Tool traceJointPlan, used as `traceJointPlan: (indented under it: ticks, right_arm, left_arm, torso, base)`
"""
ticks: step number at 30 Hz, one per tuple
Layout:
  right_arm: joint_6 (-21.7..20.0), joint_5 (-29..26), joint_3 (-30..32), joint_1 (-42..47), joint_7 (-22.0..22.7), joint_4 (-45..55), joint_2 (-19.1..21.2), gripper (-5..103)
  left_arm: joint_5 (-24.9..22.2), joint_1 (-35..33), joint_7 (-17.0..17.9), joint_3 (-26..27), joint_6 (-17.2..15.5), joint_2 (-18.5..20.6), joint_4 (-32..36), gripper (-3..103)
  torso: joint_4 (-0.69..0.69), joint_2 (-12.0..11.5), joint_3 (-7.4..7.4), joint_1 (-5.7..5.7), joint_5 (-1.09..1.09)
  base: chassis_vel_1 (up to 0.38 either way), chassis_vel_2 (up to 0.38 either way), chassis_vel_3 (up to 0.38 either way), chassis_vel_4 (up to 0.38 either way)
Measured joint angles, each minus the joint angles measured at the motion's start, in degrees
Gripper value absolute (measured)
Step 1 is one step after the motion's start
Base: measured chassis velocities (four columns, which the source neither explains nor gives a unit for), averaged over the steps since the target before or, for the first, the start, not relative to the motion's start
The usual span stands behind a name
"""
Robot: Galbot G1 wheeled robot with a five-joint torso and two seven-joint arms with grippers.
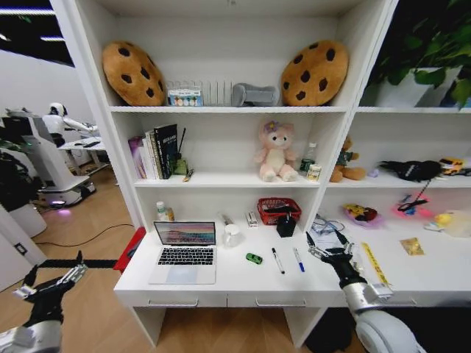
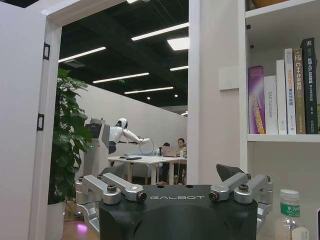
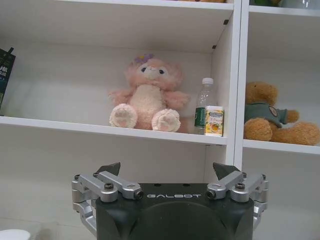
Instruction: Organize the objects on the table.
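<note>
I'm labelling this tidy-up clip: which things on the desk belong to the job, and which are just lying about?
Job:
- laptop, open
- toy car
- black-capped pen
- blue-capped pen
- desk

Lying about:
- mug
- ruler
- red basket

Left gripper and right gripper are open, holding nothing.

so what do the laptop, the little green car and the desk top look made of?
Laptop: looks like matte silver metal, even grey shell; could be painted plastic. Green toy car: probably glossy plastic or painted metal; too small to settle. Table: smooth white laminate or painted board by its flat, seamless surface, with slim metal-looking drawer handles.
</note>
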State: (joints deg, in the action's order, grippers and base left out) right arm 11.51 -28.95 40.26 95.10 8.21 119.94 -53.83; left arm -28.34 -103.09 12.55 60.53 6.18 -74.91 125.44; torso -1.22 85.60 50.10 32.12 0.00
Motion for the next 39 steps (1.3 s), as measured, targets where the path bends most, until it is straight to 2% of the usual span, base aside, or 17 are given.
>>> traceJointPlan:
  ticks: [31, 33, 35, 36, 39]
  right_arm:
    - [-0.1, 0.7, -0.5, -0.4, 0.5, -0.8, 0.0, 100]
    - [-0.1, 0.8, -0.5, -0.4, 0.6, -0.9, -0.1, 100]
    - [-0.1, 1.2, -0.6, -0.3, 0.9, -1.1, -0.3, 100]
    - [-0.1, 1.2, -0.6, -0.3, 0.9, -1.1, -0.3, 100]
    - [-0.2, 1.7, -0.6, 0.3, 1.4, -1.2, -0.9, 100]
  left_arm:
    - [2.6, -0.2, 0.1, -1.0, 0.0, -0.9, 1.1, 102]
    - [2.8, -0.2, 0.2, -1.1, -0.1, -0.7, 1.1, 100]
    - [3.4, 0.0, 0.2, -1.4, -0.1, -0.4, 1.0, 90]
    - [3.4, 0.0, 0.2, -1.4, -0.1, -0.4, 1.0, 90]
    - [3.8, -0.1, 0.3, -2.0, -0.4, 0.2, 0.9, 74]
  torso:
    - [0.0, 0.0, 0.01, 0.02, -0.01]
    - [0.0, 0.0, 0.01, 0.02, 0.0]
    - [-0.01, 0.0, 0.0, 0.0, 0.0]
    - [-0.01, 0.0, 0.0, 0.0, 0.0]
    - [-0.01, 0.0, -0.01, -0.01, 0.0]
  base:
    - [-0.111, 0.112, 0.111, -0.108]
    - [0.0, 0.0, 0.0, 0.0]
    - [0.0, 0.0, 0.0, 0.0]
    - [0.0, 0.0, 0.0, 0.0]
    - [0.0, 0.0, 0.0, 0.0]
